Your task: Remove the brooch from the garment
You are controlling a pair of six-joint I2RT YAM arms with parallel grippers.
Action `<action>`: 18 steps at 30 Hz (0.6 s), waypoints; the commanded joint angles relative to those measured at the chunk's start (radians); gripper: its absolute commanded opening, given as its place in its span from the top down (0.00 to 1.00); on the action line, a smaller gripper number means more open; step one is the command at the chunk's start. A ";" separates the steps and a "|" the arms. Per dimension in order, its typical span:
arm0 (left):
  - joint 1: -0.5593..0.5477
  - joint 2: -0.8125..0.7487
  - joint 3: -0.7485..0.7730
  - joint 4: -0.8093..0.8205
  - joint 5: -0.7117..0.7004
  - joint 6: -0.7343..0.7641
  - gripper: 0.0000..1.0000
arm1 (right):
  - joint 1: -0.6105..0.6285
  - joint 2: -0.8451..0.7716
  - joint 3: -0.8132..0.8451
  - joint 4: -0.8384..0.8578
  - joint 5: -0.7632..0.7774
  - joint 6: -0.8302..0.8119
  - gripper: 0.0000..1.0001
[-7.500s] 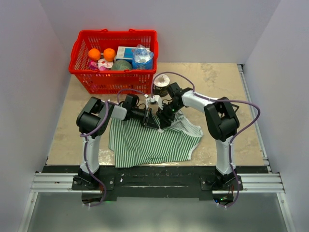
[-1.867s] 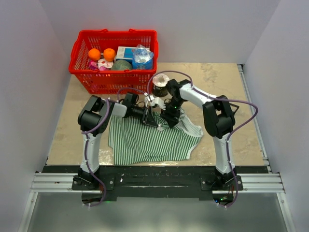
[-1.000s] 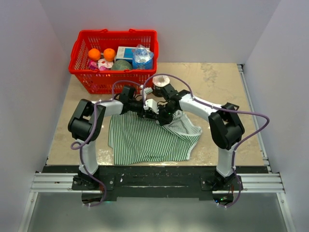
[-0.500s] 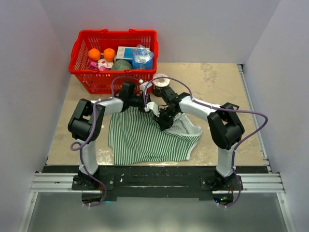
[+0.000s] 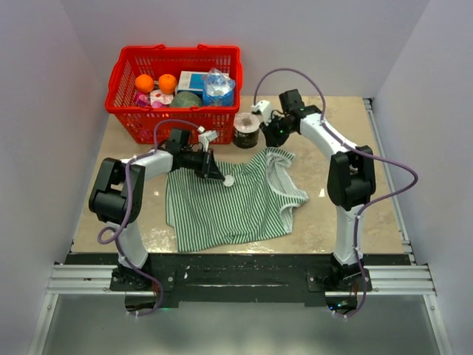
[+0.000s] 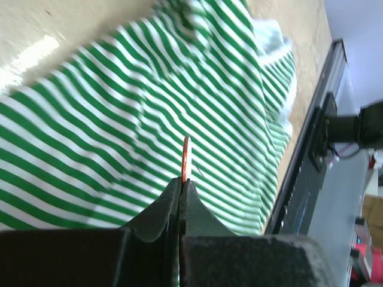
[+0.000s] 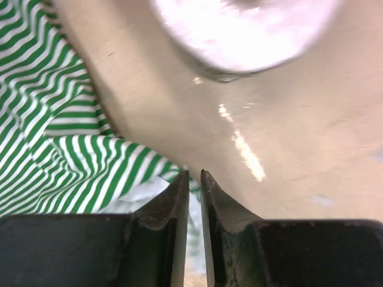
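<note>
The green-and-white striped garment (image 5: 229, 211) lies spread on the table in front of both arms. My left gripper (image 5: 219, 174) hovers over the garment's upper middle. It is shut on the brooch (image 5: 229, 180), a small whitish disc sticking out past the fingertips. In the left wrist view the brooch (image 6: 186, 156) stands edge-on, thin and orange-white, pinched at the tips of my left gripper (image 6: 182, 180) above the striped garment (image 6: 119, 119). My right gripper (image 5: 270, 138) is off the cloth, over bare table by the garment's top right corner. Its jaws (image 7: 194, 174) are almost together and hold nothing.
A round silvery roll (image 5: 246, 129) stands just left of the right gripper and fills the top of the right wrist view (image 7: 239, 30). A red basket (image 5: 177, 49) with oranges and packets stands at the back left. White walls close in both sides.
My right gripper let go of the garment and swung back to the right, past the roll. My left gripper drew left with the brooch in it. The garment's right side dropped in folds.
</note>
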 commanded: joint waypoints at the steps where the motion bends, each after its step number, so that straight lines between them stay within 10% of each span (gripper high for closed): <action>1: -0.014 -0.055 0.006 -0.189 0.119 0.228 1.00 | 0.020 -0.030 0.087 0.049 0.032 0.060 0.78; 6: -0.017 0.008 0.027 -0.405 0.151 0.442 1.00 | 0.034 -0.184 -0.037 0.063 -0.098 0.078 0.52; 18: -0.066 0.210 0.119 -0.524 0.236 0.554 1.00 | 0.159 -0.220 -0.330 -0.095 -0.390 -0.249 0.47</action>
